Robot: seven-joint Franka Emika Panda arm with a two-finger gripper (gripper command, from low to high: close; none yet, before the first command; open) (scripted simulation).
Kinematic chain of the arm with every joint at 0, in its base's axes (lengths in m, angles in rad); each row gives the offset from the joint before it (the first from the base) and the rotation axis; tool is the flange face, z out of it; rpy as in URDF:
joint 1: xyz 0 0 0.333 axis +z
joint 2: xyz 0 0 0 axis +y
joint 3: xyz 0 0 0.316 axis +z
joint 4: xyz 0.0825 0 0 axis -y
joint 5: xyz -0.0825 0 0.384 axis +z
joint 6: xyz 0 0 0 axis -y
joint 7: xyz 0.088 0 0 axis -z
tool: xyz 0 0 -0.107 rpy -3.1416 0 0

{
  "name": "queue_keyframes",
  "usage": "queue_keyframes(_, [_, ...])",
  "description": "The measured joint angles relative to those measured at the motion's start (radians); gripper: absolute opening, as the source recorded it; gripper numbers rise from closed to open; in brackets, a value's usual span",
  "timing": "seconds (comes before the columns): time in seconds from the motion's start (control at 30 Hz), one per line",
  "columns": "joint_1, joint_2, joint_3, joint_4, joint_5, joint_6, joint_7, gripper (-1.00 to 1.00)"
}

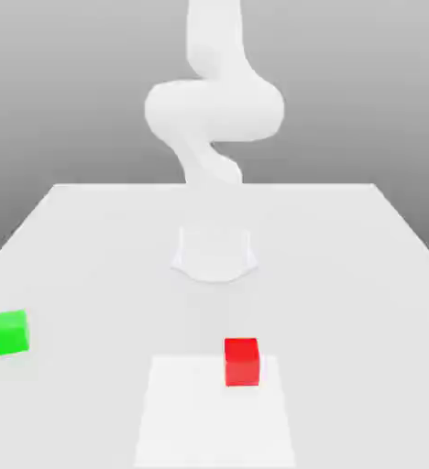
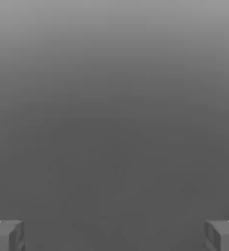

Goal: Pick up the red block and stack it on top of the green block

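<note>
Nearest the exterior camera, a pale square patch (image 1: 214, 417) lies on the desk (image 1: 346, 275), slightly brighter than the rest of the top. The red block (image 1: 241, 361) sits on the far edge of that patch, toward its corner on the exterior view's right, flat on one face, w/ nothing touching it.

The green block (image 1: 10, 332) is a bit farther back and well apart from the red one, close to the desk edge on the exterior view's left. It also rests flat on the desk, off the patch, free on all sides. Both cubes look abt the same size.

Farther back, near the desk's middle, stands the arm's round white base (image 1: 214, 254). The arm (image 1: 214, 105) rises from it, bends into a thick curved elbow and goes up out of frame. It's washed-out white vs. the gray backdrop.

Hand view: the two fingers (image 2: 6, 235) show as gray tips at opposite lower corners, spread wide apart, i.e. released, gripping nothing. The gripper (image 2: 114, 238) looks out at plain gray background, darker toward the middle, no block between the tips. The gap between them is bare.
</note>
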Motion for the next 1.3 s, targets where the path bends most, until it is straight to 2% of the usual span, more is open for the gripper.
queue_keyframes(0.4, [0.027,0.392,0.044,-0.349,0.020,0.288,0.028,0.00])
queue_keyframes(0.57, [0.035,0.607,0.070,-0.504,0.018,0.442,0.050,0.00])
queue_keyframes(0.8, [0.071,0.901,0.024,-0.504,-0.048,0.683,0.102,0.00])
queue_keyframes(0.83, [0.077,0.924,0.018,-0.500,-0.052,0.702,0.105,-1.00])
queue_keyframes(1.07, [0.076,0.923,0.017,-0.501,-0.058,0.702,0.110,-1.00])
queue_keyframes(1.3, [0.082,0.693,0.028,-0.533,-0.001,0.505,0.069,-1.00])
